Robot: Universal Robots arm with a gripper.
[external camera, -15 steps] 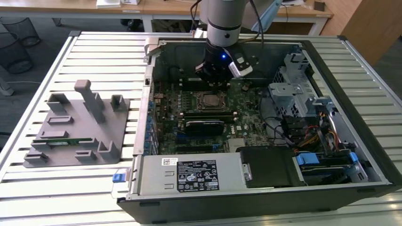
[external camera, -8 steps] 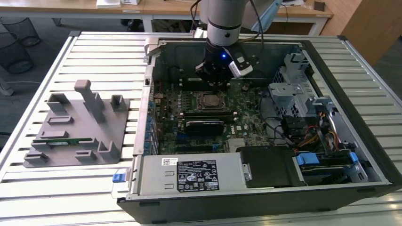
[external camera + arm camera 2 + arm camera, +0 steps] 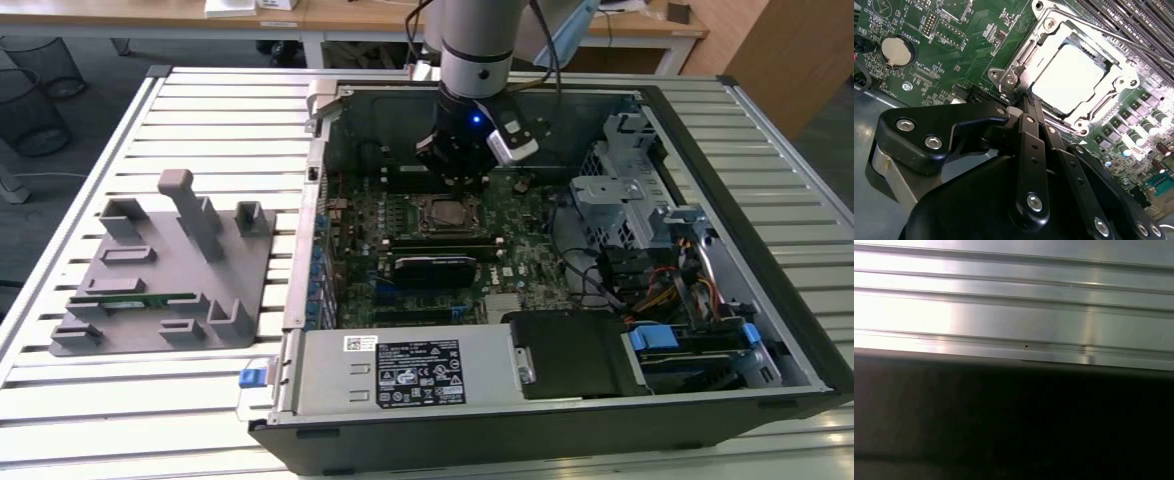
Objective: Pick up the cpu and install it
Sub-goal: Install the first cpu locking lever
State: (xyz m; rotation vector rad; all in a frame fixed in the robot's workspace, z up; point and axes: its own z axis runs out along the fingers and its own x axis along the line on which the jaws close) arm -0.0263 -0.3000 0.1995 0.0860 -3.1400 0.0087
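The cpu (image 3: 1068, 75) sits flat in the socket frame (image 3: 1054, 30) on the motherboard (image 3: 954, 45), just in front of the end effector (image 3: 1026, 102), whose fingers meet, holding nothing. It should rise straight, avoiding the frame.

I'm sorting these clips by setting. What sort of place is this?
Probably a lab or office workshop for computer assembly: an open desktop computer case lies on a slatted metal table, the gripper hangs over its motherboard by the cpu, with desks behind.
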